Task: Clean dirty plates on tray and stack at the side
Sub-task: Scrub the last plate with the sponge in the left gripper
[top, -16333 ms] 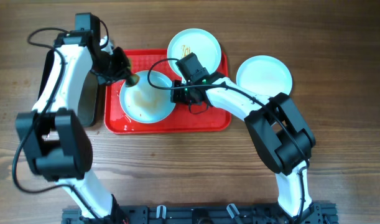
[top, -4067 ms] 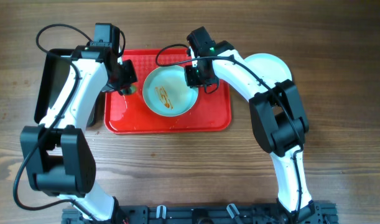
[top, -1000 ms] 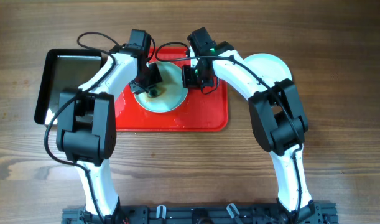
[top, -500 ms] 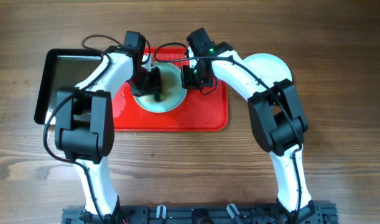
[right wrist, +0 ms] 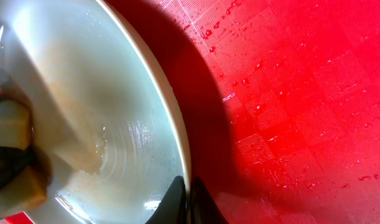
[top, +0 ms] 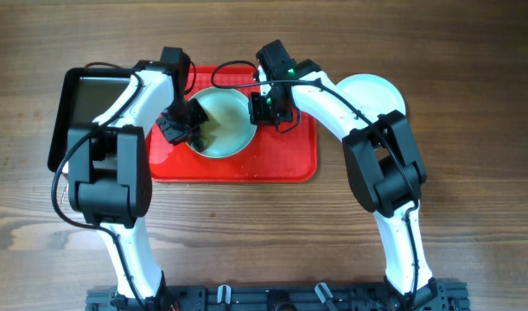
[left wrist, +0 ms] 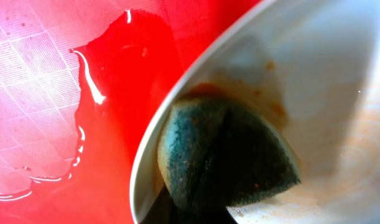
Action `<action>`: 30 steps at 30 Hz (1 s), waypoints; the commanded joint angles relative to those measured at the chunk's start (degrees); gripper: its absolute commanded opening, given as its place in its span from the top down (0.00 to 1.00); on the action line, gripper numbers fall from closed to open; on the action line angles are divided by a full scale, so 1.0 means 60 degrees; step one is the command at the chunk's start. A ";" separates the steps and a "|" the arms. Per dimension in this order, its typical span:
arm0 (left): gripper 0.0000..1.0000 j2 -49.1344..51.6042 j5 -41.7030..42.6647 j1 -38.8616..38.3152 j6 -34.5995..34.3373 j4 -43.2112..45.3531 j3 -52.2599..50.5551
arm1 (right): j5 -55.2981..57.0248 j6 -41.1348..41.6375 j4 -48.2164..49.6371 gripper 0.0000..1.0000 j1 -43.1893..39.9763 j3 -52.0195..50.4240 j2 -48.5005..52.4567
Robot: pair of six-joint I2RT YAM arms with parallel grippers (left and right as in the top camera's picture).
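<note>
tray: red, in the middle of the wooden surface; wet, with a film of water beside the plate.
plate: on the tray, a little toward its 9 o'clock edge; pale, with faint brown smears inside.
left claw: at the plate's 9 o'clock rim, closed round a dark green sponge.
sponge: stained brown at the edges, pressed on the plate's inner face just within the rim.
right claw: at the plate's 2 o'clock rim, pinched tight on it, 1 fingertip each side; a dark shadow lies under that rim.
second plate: off the tray at its 2 o'clock, on the bare surface, partly under the right arm; no stains show.
pan: black, at the tray's 9 o'clock, just beside it.
</note>
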 commanded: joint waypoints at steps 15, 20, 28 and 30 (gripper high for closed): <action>0.96 -0.0131 -0.0565 0.0080 0.2320 -0.1778 0.3544 | 0.0273 -0.0259 -0.0109 0.96 -0.0095 -0.0135 0.0255; 0.96 -0.0047 0.1395 -0.0095 0.3464 -0.1978 0.2758 | 0.0270 -0.0262 -0.0113 0.96 -0.0095 -0.0135 0.0255; 0.96 -0.0044 0.1399 -0.0401 0.3461 0.0976 -0.0688 | 0.0270 -0.0259 -0.0113 0.96 -0.0091 -0.0135 0.0255; 0.96 -0.0044 0.1326 -0.0393 0.3464 0.1647 -0.1198 | 0.0270 -0.0259 -0.0113 0.96 -0.0095 -0.0135 0.0255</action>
